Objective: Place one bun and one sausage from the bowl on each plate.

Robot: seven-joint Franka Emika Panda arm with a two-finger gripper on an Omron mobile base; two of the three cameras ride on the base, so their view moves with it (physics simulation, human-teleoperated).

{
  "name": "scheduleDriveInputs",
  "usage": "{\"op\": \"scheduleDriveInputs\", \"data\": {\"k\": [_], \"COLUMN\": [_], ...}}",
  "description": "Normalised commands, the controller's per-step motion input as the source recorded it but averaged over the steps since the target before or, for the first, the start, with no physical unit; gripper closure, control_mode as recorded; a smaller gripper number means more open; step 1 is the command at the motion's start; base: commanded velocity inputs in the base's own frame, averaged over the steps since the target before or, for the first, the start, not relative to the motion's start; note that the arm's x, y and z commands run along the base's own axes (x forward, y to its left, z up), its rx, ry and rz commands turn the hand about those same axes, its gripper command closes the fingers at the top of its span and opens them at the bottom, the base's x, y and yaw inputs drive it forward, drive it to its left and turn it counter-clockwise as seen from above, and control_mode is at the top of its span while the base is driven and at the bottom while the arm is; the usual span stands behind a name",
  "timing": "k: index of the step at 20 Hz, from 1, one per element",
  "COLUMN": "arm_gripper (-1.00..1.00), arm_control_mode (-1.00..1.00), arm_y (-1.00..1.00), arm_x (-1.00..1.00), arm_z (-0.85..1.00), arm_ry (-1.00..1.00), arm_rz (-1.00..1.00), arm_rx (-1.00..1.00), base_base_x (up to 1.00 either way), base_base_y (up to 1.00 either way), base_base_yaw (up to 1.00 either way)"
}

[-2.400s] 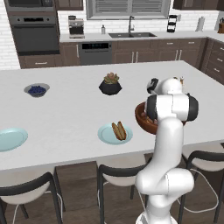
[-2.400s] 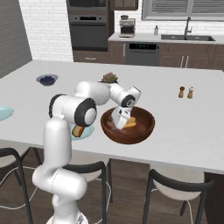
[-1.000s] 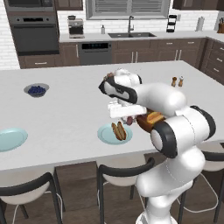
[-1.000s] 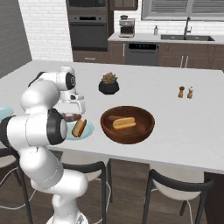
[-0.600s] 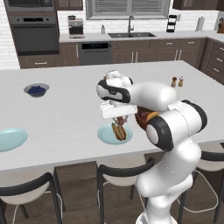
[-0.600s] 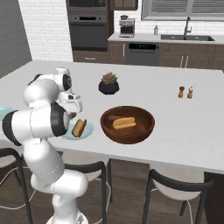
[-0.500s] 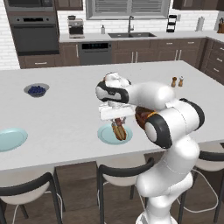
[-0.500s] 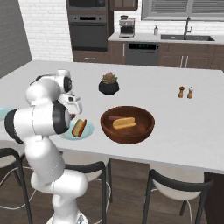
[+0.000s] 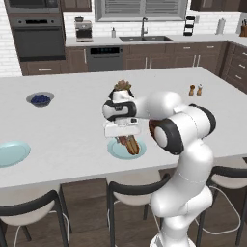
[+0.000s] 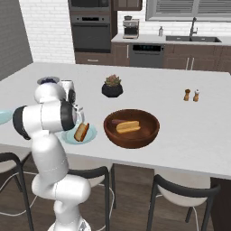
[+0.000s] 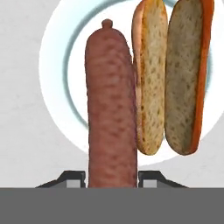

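Now the gripper pinches a sausage at frame centre over the plate; an opened bun lies upper right on it.

Glossy white rounded arm with dark joints.

The sausage is coloured a mottled reddish brown. The bun is shown with a speckled pale tan crumb, edged by a golden orange crust. The plate beneath them is rendered pale blue-green with a whiter rim ring, and a second plate in the same pale blue-green is seen on the white counter. The bowl is coloured dark reddish brown. Blue berries are held in a small grey bowl. The plant pot is black.
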Motion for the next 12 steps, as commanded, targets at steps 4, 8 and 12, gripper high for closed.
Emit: {"op": "scheduleDriveInputs", "data": {"k": [4, 8, 12], "arm_gripper": [1.0, 1.0, 1.0], "arm_control_mode": [-1.0, -1.0, -1.0], "arm_y": [0.24, 0.09, 0.0], "arm_x": [0.46, 0.4, 0.23], "arm_z": [-0.56, -0.44, -0.33], "arm_ry": [-0.08, -0.06, -0.07], "arm_rz": [0.0, 0.0, 0.0], "arm_rx": [0.01, 0.0, 0.0], "base_base_x": [0.0, 0.0, 0.0], "base_base_y": [0.0, 0.0, 0.0], "base_base_yaw": [0.0, 0.0, 0.0]}}
